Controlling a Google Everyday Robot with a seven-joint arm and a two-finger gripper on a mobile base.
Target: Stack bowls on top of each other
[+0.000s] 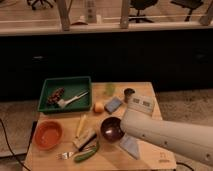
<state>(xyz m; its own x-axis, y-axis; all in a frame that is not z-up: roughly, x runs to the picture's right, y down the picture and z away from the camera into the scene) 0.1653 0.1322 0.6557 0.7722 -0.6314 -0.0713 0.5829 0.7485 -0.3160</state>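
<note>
Bowls sit apart at the near half of the wooden tabletop [150,161], not stacked. The orange-red bowl [48,134] stands upright by the left edge. The dark brown bowl [111,129], glossy and deeper, stands upright near the middle.

Nearest the front edge lie a fork [65,155] and a long green vegetable [88,152], side by side between the two bowls. A pale blue-grey packet [131,146] lies flat to the right of the brown bowl, partly under the white arm [170,137]. That arm reaches in from the lower right, and its rounded end comes up against the brown bowl's right rim. The pincer [122,131] is at that end, just at the rim, dark against the dark bowl; I cannot tell whether it is apart or together.

A tan block [84,139] and a slim yellow item [81,125] lie between the bowls, a little farther back. Beyond the brown bowl sit a small orange fruit [99,106] and a blue-grey block [114,104], just beside each other, with the white arm [142,105] to their right.

At the far edge stand a small dark cup [129,94] and a pale green cup [110,89]. The green tray [46,87] fills the far left corner and holds a white utensil [70,100] and something brown [56,95].
</note>
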